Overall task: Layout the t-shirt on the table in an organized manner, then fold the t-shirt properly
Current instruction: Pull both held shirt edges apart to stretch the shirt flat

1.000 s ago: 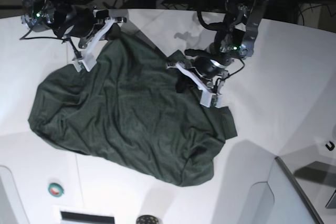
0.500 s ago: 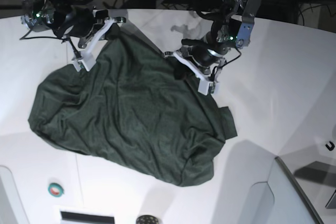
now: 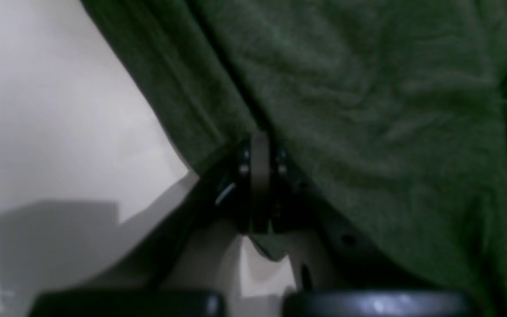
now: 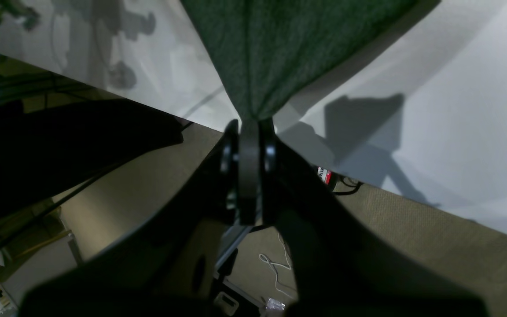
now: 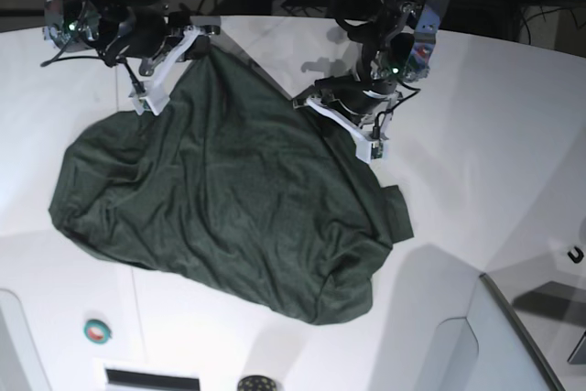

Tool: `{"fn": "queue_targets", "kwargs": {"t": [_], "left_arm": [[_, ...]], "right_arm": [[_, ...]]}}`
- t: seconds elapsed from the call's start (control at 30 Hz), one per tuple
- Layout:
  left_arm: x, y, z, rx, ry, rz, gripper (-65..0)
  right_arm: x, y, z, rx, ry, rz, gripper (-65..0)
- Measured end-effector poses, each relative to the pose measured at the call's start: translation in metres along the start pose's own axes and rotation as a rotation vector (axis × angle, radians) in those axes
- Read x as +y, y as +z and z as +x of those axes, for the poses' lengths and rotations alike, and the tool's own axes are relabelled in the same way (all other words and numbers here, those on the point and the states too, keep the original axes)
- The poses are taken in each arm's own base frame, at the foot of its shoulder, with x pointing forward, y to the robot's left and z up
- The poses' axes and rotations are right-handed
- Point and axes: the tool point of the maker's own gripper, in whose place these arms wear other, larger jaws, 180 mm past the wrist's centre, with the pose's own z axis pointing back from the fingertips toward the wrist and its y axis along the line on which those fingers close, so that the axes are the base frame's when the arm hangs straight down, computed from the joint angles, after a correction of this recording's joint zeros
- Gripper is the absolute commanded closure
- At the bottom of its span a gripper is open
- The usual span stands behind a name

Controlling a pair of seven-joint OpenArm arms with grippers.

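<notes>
Above the table (image 5: 513, 135), t-shirt (image 5: 220, 199) corners sank lower.

The dark green t-shirt (image 5: 220, 199) is lying wrinkled and spread across the white surface (image 5: 494, 144), its two upper corners being lowered toward it, one sleeve poking out at its right edge.

— What colour do you read on the t-shirt (image 5: 220, 199)?
— I see plain dark forest green, no print. The counter (image 5: 494, 153) is white, and both grippers' fingers (image 5: 156, 89) look black.
</notes>
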Motion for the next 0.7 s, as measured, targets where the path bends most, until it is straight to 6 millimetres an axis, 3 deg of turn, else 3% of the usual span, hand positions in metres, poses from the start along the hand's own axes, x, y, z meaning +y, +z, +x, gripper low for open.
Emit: {"fn": "queue_targets", "kwargs": {"t": [0.27,0.5,0.7], "left_arm": [[0.008,-0.009,-0.006,0.016,0.006,0.003,0.0],[0.078,0.018,0.005,-0.004,-0.102,0.112,0.0],[0.108,0.043,0.001,0.031,-0.191,0.160,0.0]], "right_arm": [[0.000,0.000,0.000,-0.002,0.002,0.000,-0.2],[0.008,-0.001,0.010,-0.016,0.013,0.018,-0.2],[0.025,-0.007,0.017,-0.021,0.050,0.053,-0.2]]}}
